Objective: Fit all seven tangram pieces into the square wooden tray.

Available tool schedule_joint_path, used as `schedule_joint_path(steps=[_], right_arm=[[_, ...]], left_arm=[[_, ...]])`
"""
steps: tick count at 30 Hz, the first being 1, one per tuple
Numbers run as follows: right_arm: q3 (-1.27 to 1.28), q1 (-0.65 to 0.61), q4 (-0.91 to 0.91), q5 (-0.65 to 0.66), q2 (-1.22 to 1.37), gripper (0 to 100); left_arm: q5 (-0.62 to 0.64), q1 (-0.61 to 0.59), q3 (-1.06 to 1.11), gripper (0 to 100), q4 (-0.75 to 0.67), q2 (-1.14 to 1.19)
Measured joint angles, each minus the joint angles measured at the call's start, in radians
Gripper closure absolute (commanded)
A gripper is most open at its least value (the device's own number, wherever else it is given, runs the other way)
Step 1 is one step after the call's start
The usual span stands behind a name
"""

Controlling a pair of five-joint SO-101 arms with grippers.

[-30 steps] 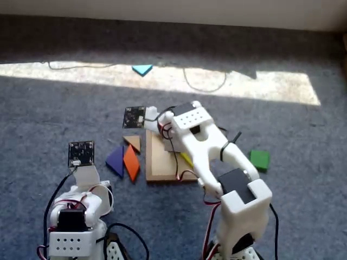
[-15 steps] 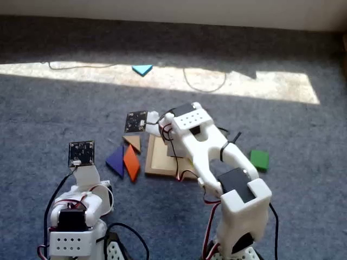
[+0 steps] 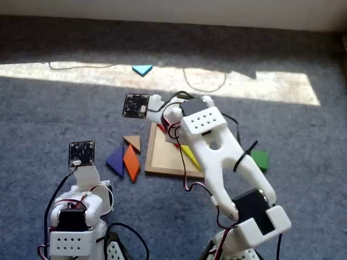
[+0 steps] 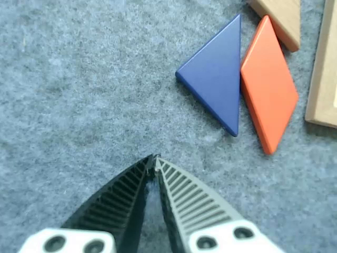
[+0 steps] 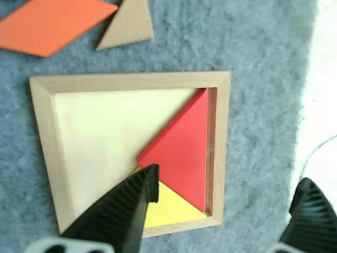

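**Two pieces in the tray, five on the carpet, much of the tray under the arm**

The right gripper (image 5: pixel 229 183) is spread wide and holds nothing. One finger hangs over the inside of the tray (image 5: pixel 45 142), and the other is out past the tray's rim, over the carpet (image 3: pixel 54 108). That inner finger covers part of the yellow triangle (image 5: pixel 171 208), so its full outline cannot be traced. The yellow triangle touches the red triangle (image 5: pixel 181 147), which lies in a corner with one side along a wall. The remaining tray floor is bare wood.

From the high camera the right arm (image 3: pixel 211 141) lies across the tray. It leaves a thin sliver of red and a strip of yellow showing beside it.

The left gripper (image 4: pixel 152 159) is pinched closed on nothing and hangs over bare carpet. The blue triangle (image 4: pixel 216 84) is near it, with the orange parallelogram (image 4: pixel 268 95) touching the blue one along one edge. Beyond them, the tan triangle (image 4: pixel 279 18) and the tray's outer edge are both cut off by the frame.

The green square (image 3: pixel 261 160) lies on the far side of the tray. It is just beside the right arm's forearm, and its inner edge is hard to separate from the arm. The light-blue triangle (image 3: pixel 142 69) lies well apart from everything, in a sunlit strip of carpet.
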Motion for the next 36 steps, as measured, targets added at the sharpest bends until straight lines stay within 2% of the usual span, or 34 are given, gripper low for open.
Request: schedule_joint_path(steps=[6, 13, 19, 25, 36], right_arm=[[0.000, 0.100, 0.138, -0.278, -0.121, 62.7], [0.011, 0.407, 0.296, -0.695, -0.138, 62.7], [0.164, 0.585, 0.336, -0.821, -0.138, 62.7], [0.350, 0.721, 0.178, -0.928, -0.138, 62.7], [0.586, 0.726, -0.184, -1.105, -0.141, 62.7]], left_arm=[[0.000, 0.000, 0.000, 99, 0.000, 0.000], [0.000, 0.000, 0.000, 99, 0.000, 0.000], [0.000, 0.002, 0.000, 99, 0.000, 0.000], [0.000, 0.002, 0.000, 99, 0.000, 0.000], [0.000, 0.002, 0.000, 99, 0.000, 0.000]])
